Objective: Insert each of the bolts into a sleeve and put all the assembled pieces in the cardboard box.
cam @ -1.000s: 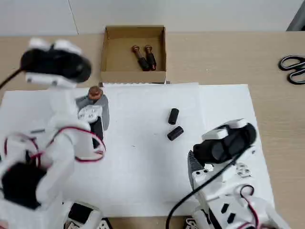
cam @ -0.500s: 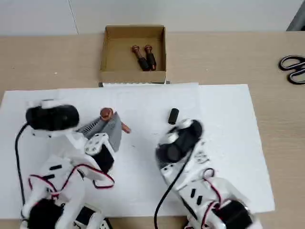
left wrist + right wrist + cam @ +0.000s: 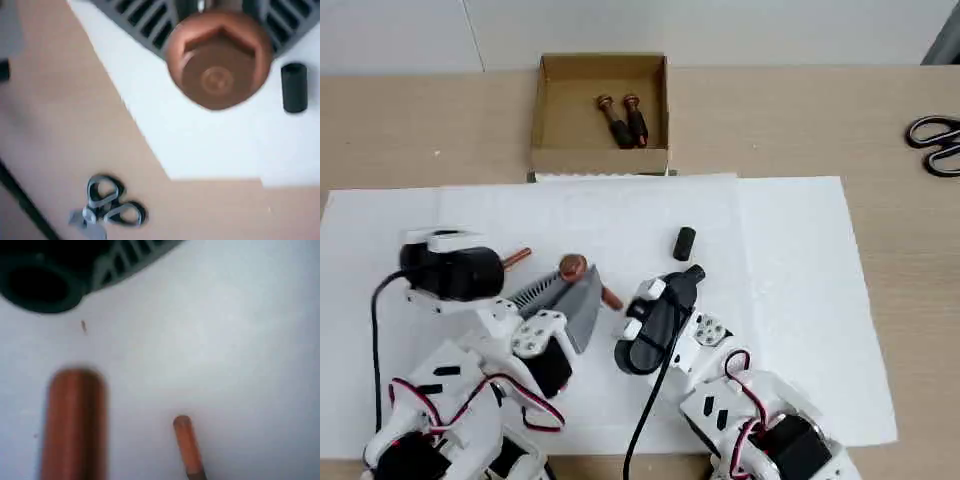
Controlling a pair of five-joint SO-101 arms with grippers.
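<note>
Bolt (image 3: pixel 573 268) gripped by left gripper (image 3: pixel 584 283), frame centre | right gripper (image 3: pixel 686 280) clamped on sleeve (image 3: pixel 695 272) just right | loose sleeve (image 3: pixel 685 241) above it

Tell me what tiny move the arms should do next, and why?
Probably ease the bolt in the left gripper toward the open end of the sleeve in the right gripper, lining its tip up with the hole. Each gripper holds its part, close together over the paper but not joined yet.
</note>
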